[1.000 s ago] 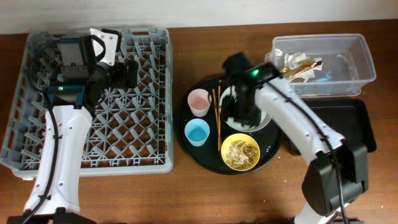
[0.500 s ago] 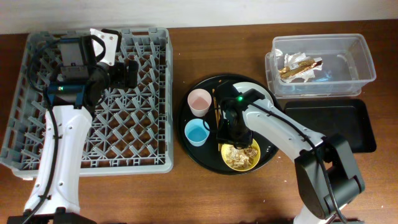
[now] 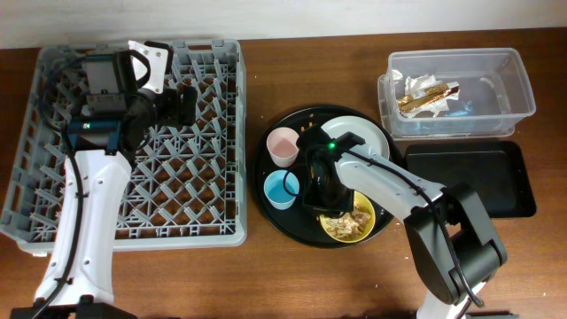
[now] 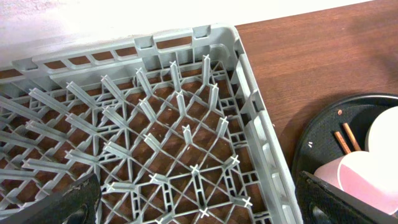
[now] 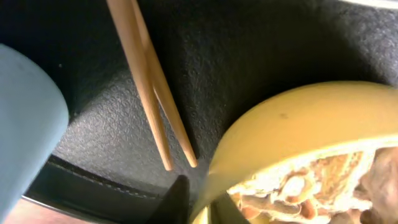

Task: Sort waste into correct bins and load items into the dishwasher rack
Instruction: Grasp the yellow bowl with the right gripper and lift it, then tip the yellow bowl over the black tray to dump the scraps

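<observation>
Sitting at the rim of the yellow bowl (image 5: 298, 124) on the round black tray (image 3: 292, 217), the right gripper (image 5: 206, 208), nearly closed, would best lift level, keeping food scraps (image 5: 298, 186) in and clearing the chopsticks (image 5: 149, 87) just beside.

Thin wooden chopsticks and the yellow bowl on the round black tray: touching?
Apart. The right wrist view shows a strip of black tray between the wooden chopsticks and the yellow bowl.
</observation>
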You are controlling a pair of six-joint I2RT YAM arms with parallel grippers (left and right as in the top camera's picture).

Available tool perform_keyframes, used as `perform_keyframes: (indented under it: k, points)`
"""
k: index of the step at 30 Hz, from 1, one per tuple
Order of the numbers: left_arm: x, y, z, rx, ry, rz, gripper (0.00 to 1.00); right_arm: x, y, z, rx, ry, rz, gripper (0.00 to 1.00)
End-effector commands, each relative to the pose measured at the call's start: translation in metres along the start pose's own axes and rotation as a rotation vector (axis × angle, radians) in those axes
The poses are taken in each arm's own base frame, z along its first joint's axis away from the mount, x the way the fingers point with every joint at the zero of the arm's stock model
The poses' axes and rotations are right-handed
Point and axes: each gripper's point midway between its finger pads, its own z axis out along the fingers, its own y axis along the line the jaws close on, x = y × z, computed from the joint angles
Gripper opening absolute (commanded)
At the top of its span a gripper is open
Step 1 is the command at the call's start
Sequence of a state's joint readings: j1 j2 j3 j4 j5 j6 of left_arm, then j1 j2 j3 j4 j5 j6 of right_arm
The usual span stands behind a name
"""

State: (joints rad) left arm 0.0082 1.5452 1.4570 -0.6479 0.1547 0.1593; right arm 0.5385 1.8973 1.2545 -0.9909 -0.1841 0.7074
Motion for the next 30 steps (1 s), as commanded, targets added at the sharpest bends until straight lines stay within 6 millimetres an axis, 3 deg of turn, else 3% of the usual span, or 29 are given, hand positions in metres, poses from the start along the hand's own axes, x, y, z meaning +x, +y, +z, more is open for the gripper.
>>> perform_keyframes:
  k: [1,5,10,13,17,25,30]
  points:
    - [-0.006,0.0,-0.002,0.009,-0.014,-0.009,0.99,0.0,0.0,-0.001,0.008,0.009,0.001,0.04]
    - [-0.006,0.0,-0.002,0.009,-0.014,-0.009,0.99,-0.004,0.005,-0.027,-0.01,-0.012,-0.06,0.04]
    - [-0.006,0.0,-0.002,0.009,-0.014,-0.009,0.99,-0.021,0.005,-0.097,-0.151,-0.134,-0.169,0.04]
    - [-0.006,0.0,-0.002,0.009,-0.014,-0.01,0.99,-0.031,-0.023,-0.138,-0.207,-0.221,-0.173,0.04]
    - [-0.006,0.0,-0.002,0.009,-0.014,-0.009,0.99,-0.054,-0.082,-0.193,-0.328,-0.39,-0.145,0.04]
    - [-0.006,0.0,-0.002,0.009,-0.014,-0.009,0.99,-0.089,-0.159,-0.214,-0.672,-0.6,-0.112,0.04]
    - [-0.006,0.0,-0.002,0.009,-0.014,-0.01,0.99,-0.085,-0.191,-0.21,-0.892,-0.716,-0.106,0.04]
